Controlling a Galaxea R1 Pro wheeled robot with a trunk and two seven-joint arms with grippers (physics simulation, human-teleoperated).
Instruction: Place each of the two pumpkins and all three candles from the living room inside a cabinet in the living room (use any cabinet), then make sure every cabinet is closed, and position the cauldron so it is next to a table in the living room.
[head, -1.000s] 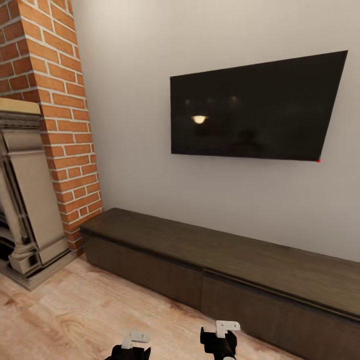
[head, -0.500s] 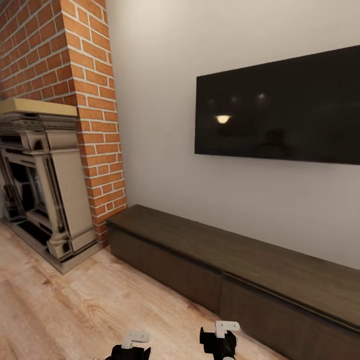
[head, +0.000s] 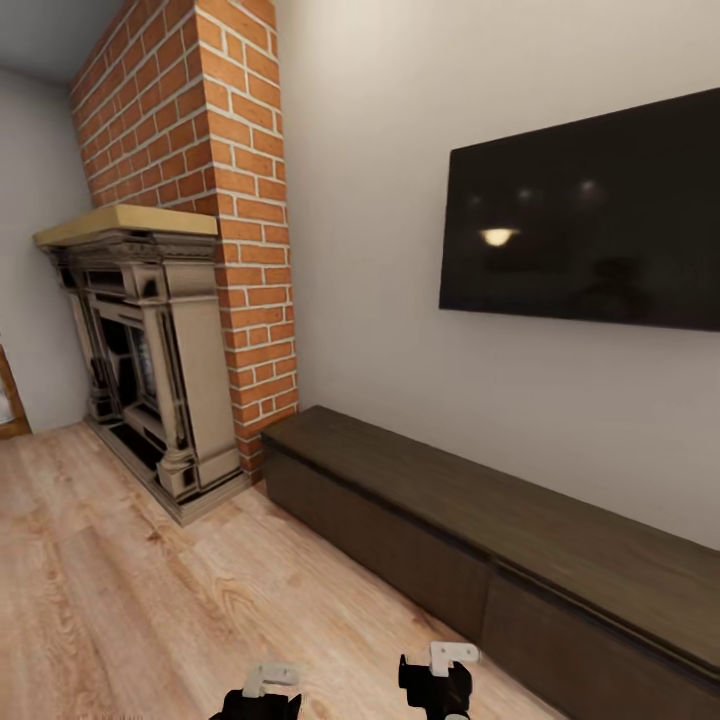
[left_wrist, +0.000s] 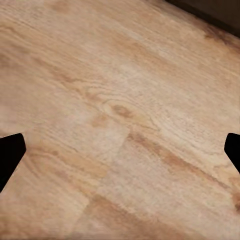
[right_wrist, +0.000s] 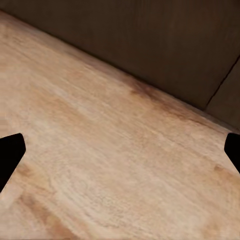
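The long, low dark-brown cabinet (head: 480, 520) runs along the wall to my right, all its drawer fronts closed. Its front (right_wrist: 150, 45) rises just beyond the floor in the right wrist view, and a dark strip of it (left_wrist: 215, 10) edges the left wrist view. Low in the head view, my left gripper (head: 262, 695) and right gripper (head: 437, 680) hang over the wooden floor. Each is open, with the left gripper (left_wrist: 120, 155) and right gripper (right_wrist: 120, 155) holding nothing. The pumpkins, candles, cauldron and table are out of view.
A beige fireplace surround (head: 150, 350) stands against a red brick chimney (head: 220, 200) at the cabinet's left end. A black TV (head: 590, 220) hangs on the wall above the cabinet. Light wood floor (head: 120, 600) stretches ahead and to the left.
The whole view has swung left, so the camera turned: the fireplace is now fully in sight and the cabinet sits further right. The grippers have not moved relative to me.
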